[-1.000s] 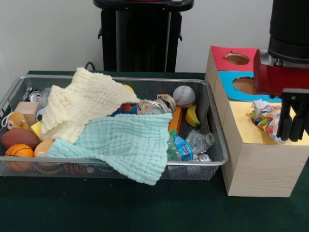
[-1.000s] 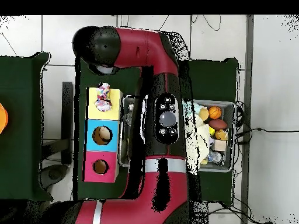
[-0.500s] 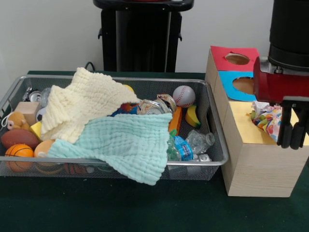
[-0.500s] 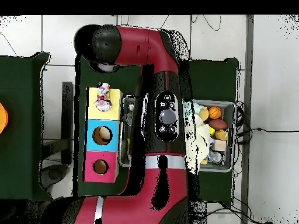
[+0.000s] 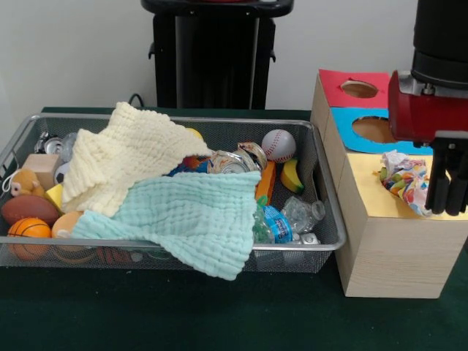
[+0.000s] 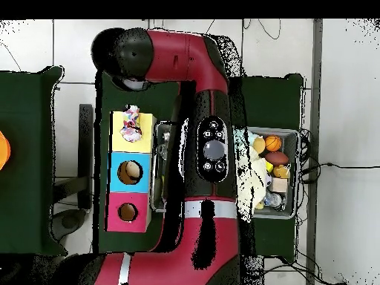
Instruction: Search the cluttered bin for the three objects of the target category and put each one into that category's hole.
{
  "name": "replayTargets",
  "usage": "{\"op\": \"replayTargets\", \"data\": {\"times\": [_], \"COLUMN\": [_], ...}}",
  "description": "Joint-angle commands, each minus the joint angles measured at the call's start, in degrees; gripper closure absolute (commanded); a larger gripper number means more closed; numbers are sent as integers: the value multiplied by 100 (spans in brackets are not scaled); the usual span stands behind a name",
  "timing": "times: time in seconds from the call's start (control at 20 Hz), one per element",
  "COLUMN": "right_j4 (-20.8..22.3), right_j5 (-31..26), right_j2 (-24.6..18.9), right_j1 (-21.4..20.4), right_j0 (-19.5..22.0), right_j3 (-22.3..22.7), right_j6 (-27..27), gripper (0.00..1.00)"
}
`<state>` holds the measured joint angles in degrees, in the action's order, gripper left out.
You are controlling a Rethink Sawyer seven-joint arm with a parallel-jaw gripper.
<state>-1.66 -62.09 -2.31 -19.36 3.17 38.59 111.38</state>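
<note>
The crumpled multicoloured wrapper [image 5: 404,182] sits on the yellow box top [image 5: 373,197], at 9 o'clock of the gripper [image 5: 447,210], whose fingers appear pressed together and empty; light, soft, crushable, it probably suits a pinch across its bunched middle.

Bright, even indoor light; soft shadows, no glare.

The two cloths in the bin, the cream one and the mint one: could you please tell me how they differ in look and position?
The cream cloth is pale yellow and lies toward the bin's back left, bunched over the clutter. The mint cloth is light green, sits nearer the front, and its lower corner hangs over the wire bin's front rim, while the cream one stays inside. The mint cloth's upper edge lies partly under the cream one. Both share a puckered, quilted weave and hide items beneath.
</note>
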Motion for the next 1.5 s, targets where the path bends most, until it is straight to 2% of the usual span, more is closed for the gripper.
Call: {"op": "replayTargets", "data": {"times": [0.05,0.3,0.85,1.25,1.5], "right_j4": [118,283,440,539,648], "right_j5": [-692,-457,-242,-480,-819], "right_j2": [-105,-137,-142,-176,-257], "right_j1": [-284,-47,110,68,152], "right_j0": [29,90,109,104,125], "right_j3": [1268,1284,1366,1406,1163], "right_j6": [-144,-308,-449,-663,-889], "gripper": [100,100,100,100,100]}}
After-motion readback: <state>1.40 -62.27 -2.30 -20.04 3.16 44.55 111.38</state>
